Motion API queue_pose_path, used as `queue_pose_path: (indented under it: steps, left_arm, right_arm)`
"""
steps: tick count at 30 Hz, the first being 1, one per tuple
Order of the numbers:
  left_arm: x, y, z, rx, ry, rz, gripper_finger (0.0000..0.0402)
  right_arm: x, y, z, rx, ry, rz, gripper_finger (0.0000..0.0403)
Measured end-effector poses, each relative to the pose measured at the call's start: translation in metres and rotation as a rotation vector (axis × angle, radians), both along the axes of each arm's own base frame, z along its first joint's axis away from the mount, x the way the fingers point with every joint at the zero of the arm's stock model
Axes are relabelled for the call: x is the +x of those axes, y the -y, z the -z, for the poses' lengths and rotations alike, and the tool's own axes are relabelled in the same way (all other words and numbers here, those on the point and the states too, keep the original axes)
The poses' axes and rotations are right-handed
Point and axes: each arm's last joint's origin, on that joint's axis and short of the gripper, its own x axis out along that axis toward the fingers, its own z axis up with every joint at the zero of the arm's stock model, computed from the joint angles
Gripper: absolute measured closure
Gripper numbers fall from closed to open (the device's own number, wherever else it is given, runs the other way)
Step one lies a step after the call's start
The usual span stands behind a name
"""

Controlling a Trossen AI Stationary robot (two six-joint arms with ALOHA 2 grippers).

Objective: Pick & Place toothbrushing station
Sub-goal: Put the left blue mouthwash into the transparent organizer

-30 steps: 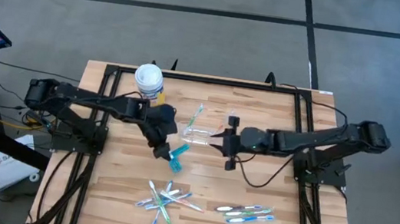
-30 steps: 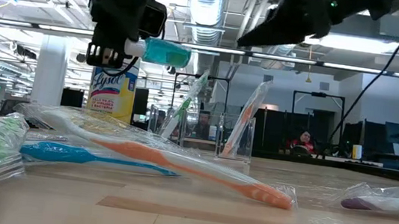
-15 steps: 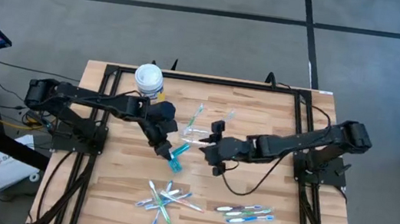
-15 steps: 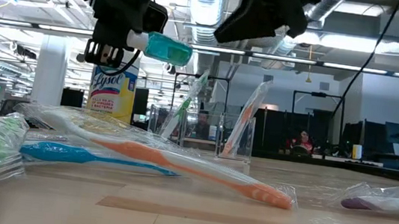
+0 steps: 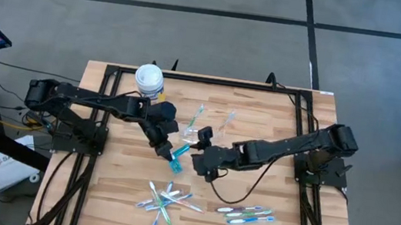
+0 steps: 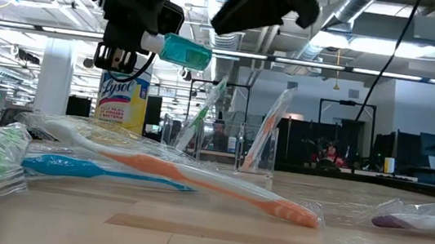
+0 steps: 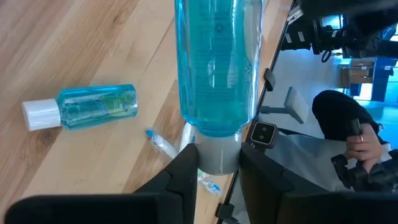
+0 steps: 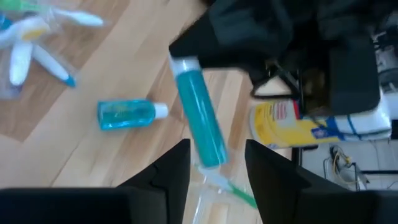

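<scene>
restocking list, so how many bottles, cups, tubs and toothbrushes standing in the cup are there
teal plastic bottles with white caps: 2, one in the left gripper, one lying flat
small clear plastic cup: 1
toothbrushes standing in it: 2
white tub with yellow label: 1
total: 6

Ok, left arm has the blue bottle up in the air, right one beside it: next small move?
Probably ease the right gripper forward until its open fingers straddle the bottle's free end, then close. The left gripper grips only the cap end, and the right wrist view shows the bottle lined up between the right fingers.
</scene>
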Motion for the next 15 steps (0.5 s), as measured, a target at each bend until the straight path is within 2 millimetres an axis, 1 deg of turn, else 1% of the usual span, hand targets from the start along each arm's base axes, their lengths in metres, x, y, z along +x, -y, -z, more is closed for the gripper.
queue_pose_path:
  steps: [2,6,10,12,14,15]
  left_arm:
    - [0.0,0.0,0.0,0.0,0.002,0.0,0.0316]
    - [0.001,0.0,0.0,0.001,0.007,0.0,0.0316]
    - [0.001,0.0,-0.001,0.001,0.013,0.0,0.0316]
    - [0.001,0.0,-0.001,0.0,0.016,-0.001,0.0316]
    - [0.001,0.0,-0.001,0.0,0.019,-0.001,0.0316]
    - [0.001,0.0,-0.001,-0.001,0.019,-0.002,0.0316]
  right_arm:
    - [0.0,0.0,0.001,-0.007,-0.018,-0.003,0.0251]
    - [0.0,0.0,-0.002,-0.006,0.0,-0.007,0.0242]
    - [0.001,-0.005,-0.002,-0.024,0.005,-0.034,0.0243]
    - [0.005,-0.006,0.003,-0.032,0.005,-0.043,0.0246]
    - [0.007,-0.007,0.011,-0.059,-0.035,-0.061,0.0249]
    - [0.01,-0.008,0.011,-0.062,-0.033,-0.063,0.025]
